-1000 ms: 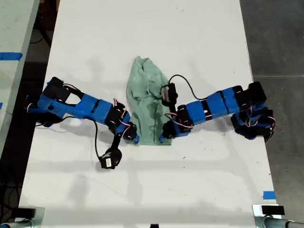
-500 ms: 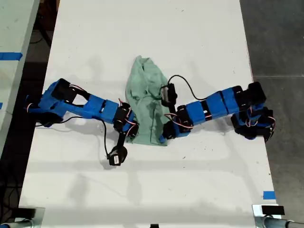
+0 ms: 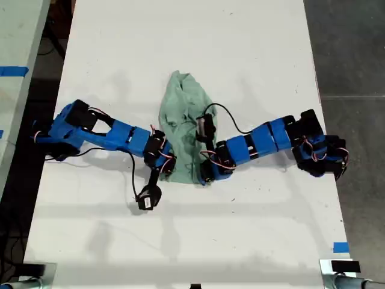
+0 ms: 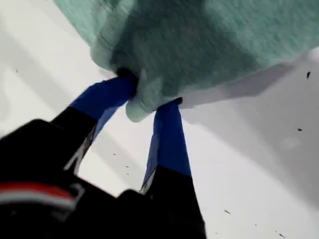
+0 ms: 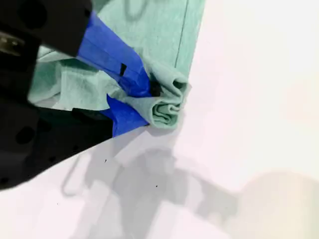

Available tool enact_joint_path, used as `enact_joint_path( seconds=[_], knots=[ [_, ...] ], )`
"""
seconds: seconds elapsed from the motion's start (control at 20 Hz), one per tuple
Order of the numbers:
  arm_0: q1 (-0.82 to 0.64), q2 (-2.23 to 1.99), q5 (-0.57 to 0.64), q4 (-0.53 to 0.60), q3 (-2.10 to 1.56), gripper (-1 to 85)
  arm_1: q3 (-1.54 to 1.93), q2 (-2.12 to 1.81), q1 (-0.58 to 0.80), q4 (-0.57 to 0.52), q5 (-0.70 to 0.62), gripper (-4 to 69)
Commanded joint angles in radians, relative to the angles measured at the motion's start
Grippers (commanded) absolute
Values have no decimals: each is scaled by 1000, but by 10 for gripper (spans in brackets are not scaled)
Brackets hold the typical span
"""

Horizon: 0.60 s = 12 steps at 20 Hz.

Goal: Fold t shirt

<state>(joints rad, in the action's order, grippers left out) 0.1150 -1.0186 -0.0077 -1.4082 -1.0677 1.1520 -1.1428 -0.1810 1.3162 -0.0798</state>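
Exterior view: the t shirt (image 3: 183, 135) lies crumpled at the middle of the white table (image 3: 252, 48), an arm at each lower corner.

First wrist view: my first gripper (image 4: 149, 102) pinches a small hem fold; it may slip.

Second wrist view: my second gripper (image 5: 144, 102) clamps bunched cloth, so lifting may fold unevenly.

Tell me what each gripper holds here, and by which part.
Both hold the t shirt. My first gripper pinches a bunched edge corner; my second gripper clamps a rolled corner by the hem.
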Motion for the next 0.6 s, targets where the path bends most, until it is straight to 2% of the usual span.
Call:
enact_joint_path(
  seconds=[0.0,0.25,0.4,0.55],
  knots=[
    [8,-5,8,17,37,1,-43,-8,-17,5,0,-2],
    [109,-58,8,18,132,1,-225,-8,-69,84,-15,-2],
    [143,-201,8,3,132,1,-267,-71,-84,28,-41,-2],
    [110,-331,17,-91,103,1,-262,-173,-58,-31,-101,-2]
  ],
)
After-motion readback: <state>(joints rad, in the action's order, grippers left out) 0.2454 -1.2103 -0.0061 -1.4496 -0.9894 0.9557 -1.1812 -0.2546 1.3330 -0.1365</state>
